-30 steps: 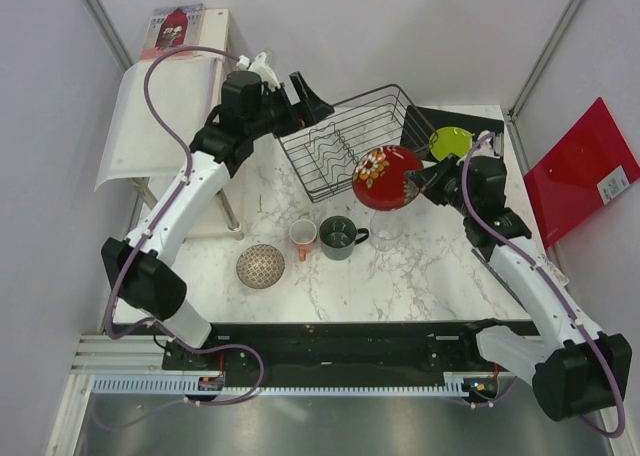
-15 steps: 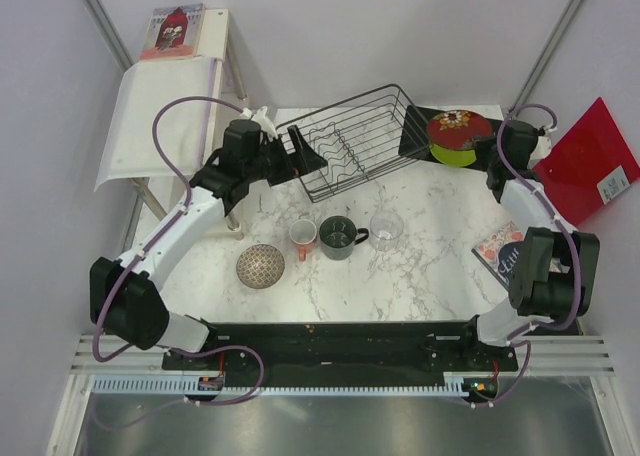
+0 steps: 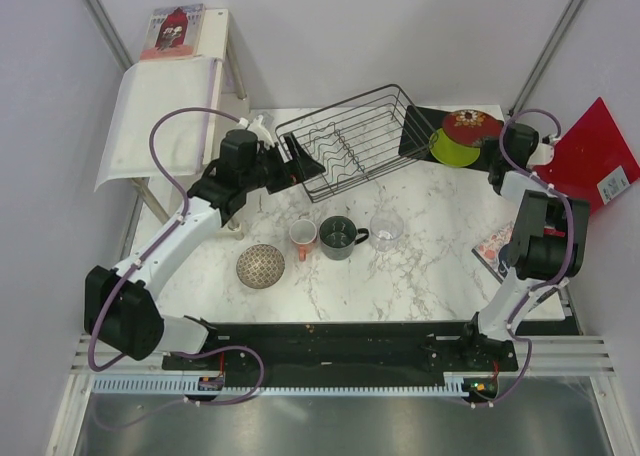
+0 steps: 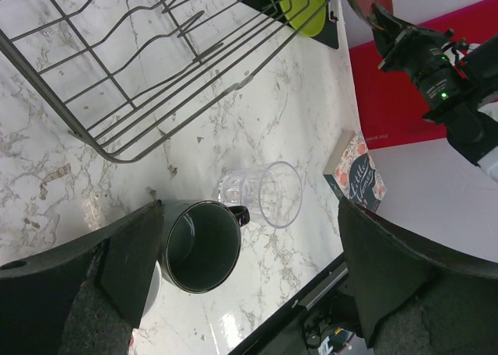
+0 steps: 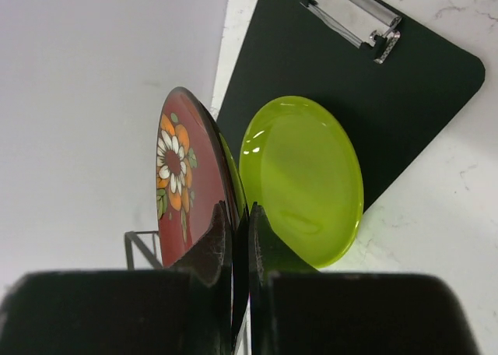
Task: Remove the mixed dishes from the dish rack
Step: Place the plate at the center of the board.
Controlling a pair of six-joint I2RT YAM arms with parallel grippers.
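Observation:
The dish rack [image 3: 345, 141] [image 4: 148, 67] stands at the back with only its prongs inside. My left gripper [image 3: 298, 162] [image 4: 249, 215] hangs open by the rack's left end, holding nothing. On the marble in front stand the dark grey mug [image 3: 340, 236] [image 4: 201, 246], orange-red cup [image 3: 303, 238], clear glass [image 3: 386, 226] [image 4: 268, 195] and small patterned bowl [image 3: 260, 266]. At the back right my right gripper [image 3: 487, 148] [image 5: 239, 211] is shut on the rim of the dark red flowered bowl [image 3: 472, 124] [image 5: 183, 191], held on edge just over the lime-green plate [image 3: 450, 149] [image 5: 303, 176].
The plate lies on a black clipboard [image 3: 425, 128] [image 5: 342, 82]. A white shelf stand [image 3: 165, 106] is at the left, a red panel [image 3: 580, 166] leans at the right, and a small book [image 3: 493, 246] [image 4: 356, 172] lies near the right edge.
My right arm has swung the red bowl from over the middle of the table to the back right, above the plate. My left arm drew back slightly beside the rack, still open.

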